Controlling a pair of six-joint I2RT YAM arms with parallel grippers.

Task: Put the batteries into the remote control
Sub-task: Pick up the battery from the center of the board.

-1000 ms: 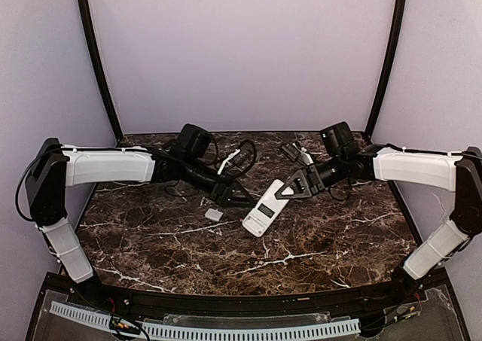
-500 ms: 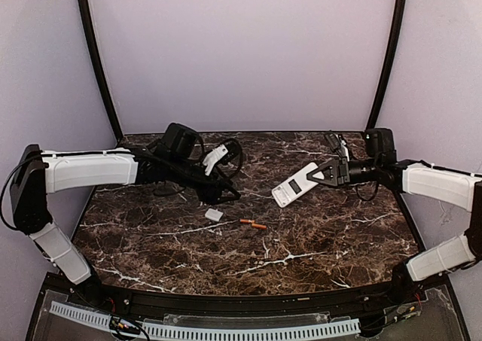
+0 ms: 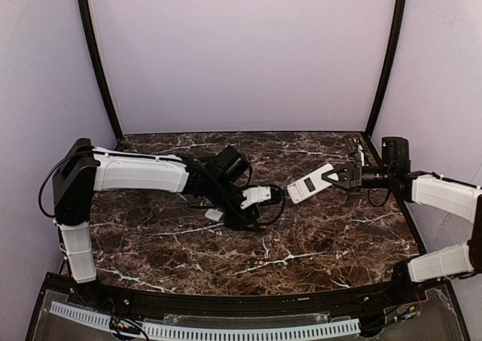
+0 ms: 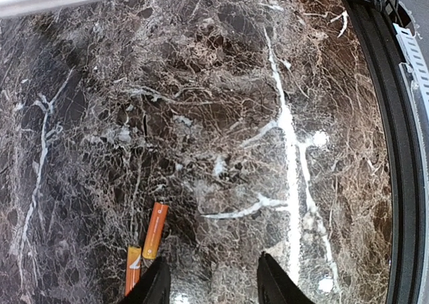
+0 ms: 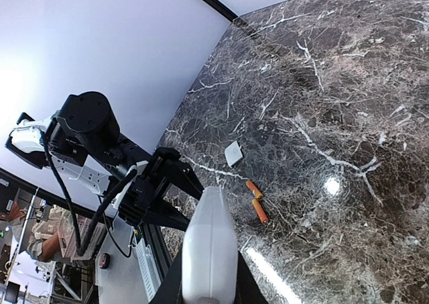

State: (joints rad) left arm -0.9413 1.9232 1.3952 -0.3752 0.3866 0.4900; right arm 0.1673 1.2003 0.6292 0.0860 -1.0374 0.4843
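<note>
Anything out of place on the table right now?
Nothing damaged. Both batteries lie loose on the table, slightly askew to each other, with a small white piece nearby. The remote control is held in the right end effector.

Lighting: soft, even, from overhead. Walls uniformly bright, with no hard shadows.
Top view: slightly soft detail. The dark polished table shows little sheen.
Right wrist view: round glare spot on the marble right of centre, with a bright streak nearer. Remote control is close to the lens, blurred and almost washed out. Strong wide-angle bending at the edges.
Left wrist view: marble and batteries are crisp. Left gripper is dark and underexposed at the near edge.
</note>
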